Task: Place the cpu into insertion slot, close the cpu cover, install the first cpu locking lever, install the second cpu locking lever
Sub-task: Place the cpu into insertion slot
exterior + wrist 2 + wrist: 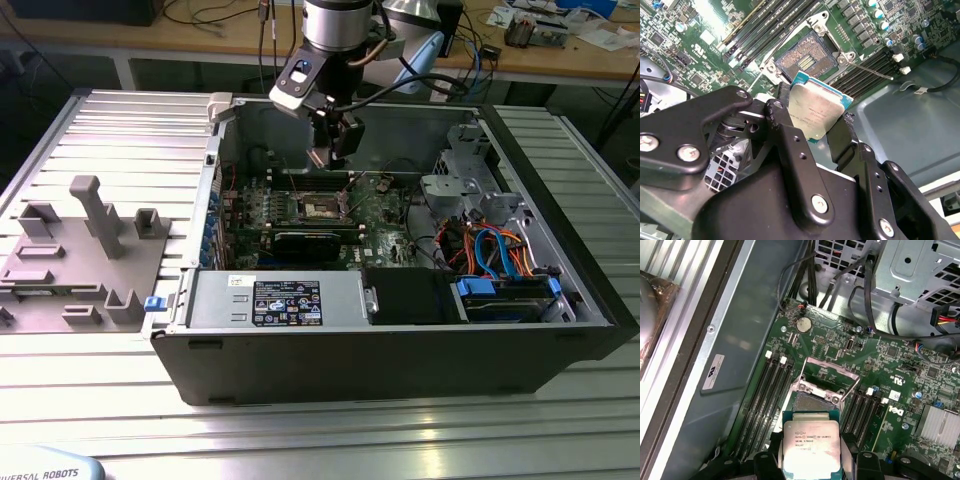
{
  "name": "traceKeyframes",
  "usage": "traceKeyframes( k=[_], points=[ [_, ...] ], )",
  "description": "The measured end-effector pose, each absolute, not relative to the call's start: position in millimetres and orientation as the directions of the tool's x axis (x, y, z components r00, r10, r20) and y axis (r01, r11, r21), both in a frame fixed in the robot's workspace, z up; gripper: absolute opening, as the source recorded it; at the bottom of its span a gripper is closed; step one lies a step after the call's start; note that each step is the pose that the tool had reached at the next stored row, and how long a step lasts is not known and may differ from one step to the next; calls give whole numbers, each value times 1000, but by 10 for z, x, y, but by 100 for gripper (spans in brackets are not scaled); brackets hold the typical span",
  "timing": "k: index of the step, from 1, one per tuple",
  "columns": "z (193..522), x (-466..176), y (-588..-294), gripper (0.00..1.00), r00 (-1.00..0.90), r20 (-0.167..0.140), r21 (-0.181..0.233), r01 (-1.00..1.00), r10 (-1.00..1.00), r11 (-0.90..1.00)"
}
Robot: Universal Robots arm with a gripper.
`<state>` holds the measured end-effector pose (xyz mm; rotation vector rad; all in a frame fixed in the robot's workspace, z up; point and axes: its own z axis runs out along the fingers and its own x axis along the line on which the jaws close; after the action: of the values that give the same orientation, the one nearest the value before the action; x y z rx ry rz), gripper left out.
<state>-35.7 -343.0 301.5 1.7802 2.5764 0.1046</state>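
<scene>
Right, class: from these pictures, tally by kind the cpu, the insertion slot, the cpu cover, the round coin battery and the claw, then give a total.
cpu: 1, gripped in the claw
insertion slot: 1, with no chip in it
cpu cover: 1, swung open
round coin battery: 1
claw: 1
Total: 5

Insertion slot (pixel 322 206) is sitting uncovered, with gripper (pixel 332 155) clamping cpu (pixel 810 447) hanging over it. In the exterior view, graphics card (pixel 305 243) is blocking its 6 o'clock, drive cage (pixel 455 170) crowding 3 o'clock, raised cpu cover (pixel 832 371) standing on that side.
</scene>
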Motion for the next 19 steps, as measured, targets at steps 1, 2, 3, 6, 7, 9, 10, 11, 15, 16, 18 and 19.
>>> traceKeyframes(
  k=[1,2,3,6,7,9,10,11,15,16,18,19],
  points=[
    [3015,-357,-3430,54,-353,31,60,935,935,351],
    [3015,-357,-3430,54,-352,31,60,935,935,350],
    [3015,-357,-3430,54,-351,31,60,935,936,349],
    [3015,-357,-3430,54,-348,31,60,936,937,346],
    [3015,-357,-3430,54,-348,31,60,937,937,345],
    [3015,-357,-3430,54,-347,31,60,937,937,345],
    [3015,-357,-3430,54,-347,31,60,937,937,345],
    [3015,-357,-3430,54,-347,31,60,937,938,344],
    [3015,-357,-3430,54,-342,31,60,939,939,340],
    [3014,-357,-3430,54,-341,31,60,939,939,339],
    [3014,-357,-3430,54,-336,31,60,941,941,334],
    [3014,-357,-3430,54,-334,31,60,941,942,332]
  ],
)
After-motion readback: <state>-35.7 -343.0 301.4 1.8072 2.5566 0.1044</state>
